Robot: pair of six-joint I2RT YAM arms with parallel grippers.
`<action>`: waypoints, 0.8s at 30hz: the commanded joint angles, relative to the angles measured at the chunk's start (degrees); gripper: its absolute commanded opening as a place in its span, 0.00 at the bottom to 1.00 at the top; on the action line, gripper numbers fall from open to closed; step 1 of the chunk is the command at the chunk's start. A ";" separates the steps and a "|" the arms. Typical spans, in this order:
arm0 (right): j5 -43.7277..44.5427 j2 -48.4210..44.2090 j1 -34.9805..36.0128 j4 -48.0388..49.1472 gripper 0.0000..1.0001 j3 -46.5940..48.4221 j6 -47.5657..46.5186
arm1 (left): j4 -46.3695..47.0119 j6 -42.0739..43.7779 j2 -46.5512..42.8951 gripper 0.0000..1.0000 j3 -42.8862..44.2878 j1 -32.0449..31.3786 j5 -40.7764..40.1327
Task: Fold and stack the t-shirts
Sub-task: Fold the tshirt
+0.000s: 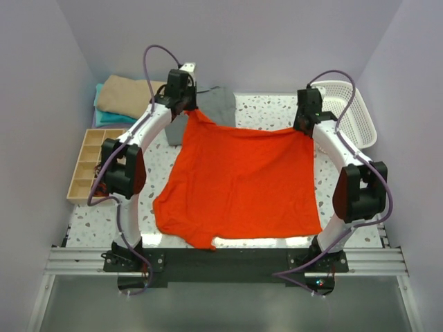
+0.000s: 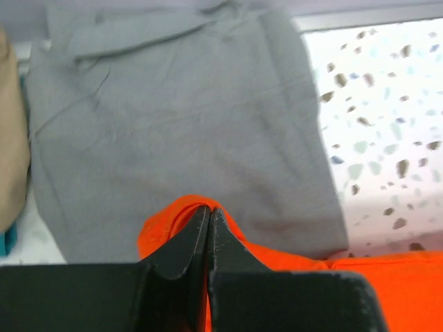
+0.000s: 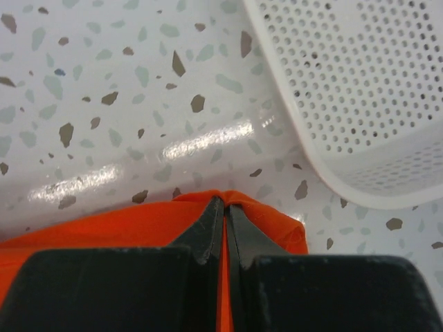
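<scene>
A bright orange-red t-shirt [image 1: 239,183] hangs stretched between both arms over the middle of the speckled table [image 1: 266,111]. My left gripper [image 1: 190,108] is shut on its far left corner [image 2: 159,228], above a grey t-shirt [image 2: 180,124] lying flat at the back. My right gripper [image 1: 304,126] is shut on the far right corner [image 3: 277,225]. The near hem drapes down to the table's front edge. Folded tan [image 1: 124,97] and teal [image 1: 111,119] t-shirts lie stacked at the back left.
A white mesh basket [image 1: 349,111] stands at the back right, close to my right gripper [image 3: 225,204]. A wooden compartment tray [image 1: 90,162] sits along the left edge. Walls close in on three sides.
</scene>
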 commanded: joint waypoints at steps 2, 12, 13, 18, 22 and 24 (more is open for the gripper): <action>3.24 -1.16 -0.82 4.50 0.00 2.71 -0.62 | 7.61 4.29 2.15 0.00 8.54 0.60 17.79; -9.52 1.75 -0.82 0.47 0.00 3.15 0.08 | 8.06 -1.25 -0.13 0.00 -7.80 0.60 20.27; -9.69 1.22 -0.73 0.12 0.00 2.54 0.34 | 8.23 -2.21 -0.83 0.00 -9.38 0.42 20.71; -5.94 -3.88 -0.82 -4.71 0.00 -0.97 1.83 | 5.43 -3.01 -6.80 0.00 -18.17 0.33 19.14; -0.30 -7.48 -0.73 -8.06 0.00 -4.67 2.01 | 4.37 -2.74 -13.39 0.00 -25.90 0.24 16.33; 1.54 -8.62 -0.73 -8.59 0.00 -7.13 2.28 | 4.02 -3.01 -17.08 0.00 -29.68 0.24 13.79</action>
